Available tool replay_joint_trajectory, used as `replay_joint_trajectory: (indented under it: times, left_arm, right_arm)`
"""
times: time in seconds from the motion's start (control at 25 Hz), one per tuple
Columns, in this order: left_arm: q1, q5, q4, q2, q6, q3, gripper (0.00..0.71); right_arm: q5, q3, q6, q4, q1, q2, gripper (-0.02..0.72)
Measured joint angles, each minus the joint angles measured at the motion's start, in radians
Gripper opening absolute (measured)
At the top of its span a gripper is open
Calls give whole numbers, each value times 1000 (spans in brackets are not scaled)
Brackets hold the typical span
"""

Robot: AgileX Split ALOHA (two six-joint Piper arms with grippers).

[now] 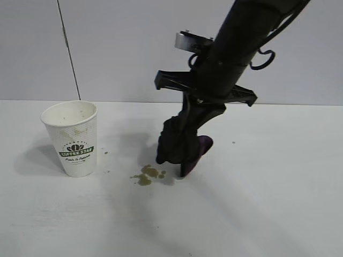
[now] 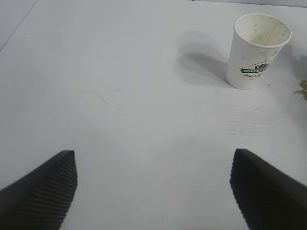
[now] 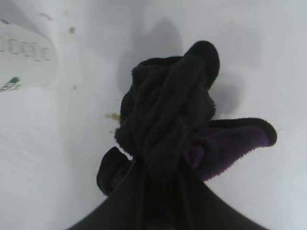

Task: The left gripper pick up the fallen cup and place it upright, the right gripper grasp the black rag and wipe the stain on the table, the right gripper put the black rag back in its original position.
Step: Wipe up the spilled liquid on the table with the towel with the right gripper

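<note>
The white cup (image 1: 74, 138) with its green COFFEE STAR band stands upright at the left of the table (image 1: 257, 214); the left wrist view shows the cup (image 2: 256, 50) far ahead. My left gripper (image 2: 153, 187) hangs open over bare table, away from the cup, and is out of the exterior view. My right gripper (image 1: 185, 155) reaches down at the centre, shut on the black rag (image 1: 177, 142), bunched between its fingers with a purplish flap (image 3: 235, 143). The rag (image 3: 168, 120) hangs just right of the brown stain (image 1: 147, 175), which peeks out beside the stain's small blotch (image 3: 113, 116).
A thin cable (image 1: 69, 51) runs down the grey back wall at the left. A few tiny brown droplets (image 1: 105, 153) lie beside the cup. Open white tabletop spreads to the right and front.
</note>
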Motion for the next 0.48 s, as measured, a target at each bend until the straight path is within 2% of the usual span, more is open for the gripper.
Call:
replay_joint_trajectory:
  times: [0.16,0.32,0.48]
  left_arm:
    - [0,0,0,0,0,0,625]
    - [0,0,0,0,0,0,625]
    - [0,0,0,0,0,0,625]
  right_arm:
    - [-72,0,39,-17,90,26,71]
    - [-93,0,96,-87,135,63,71]
    - [-153,2,145,-151,162,104,71]
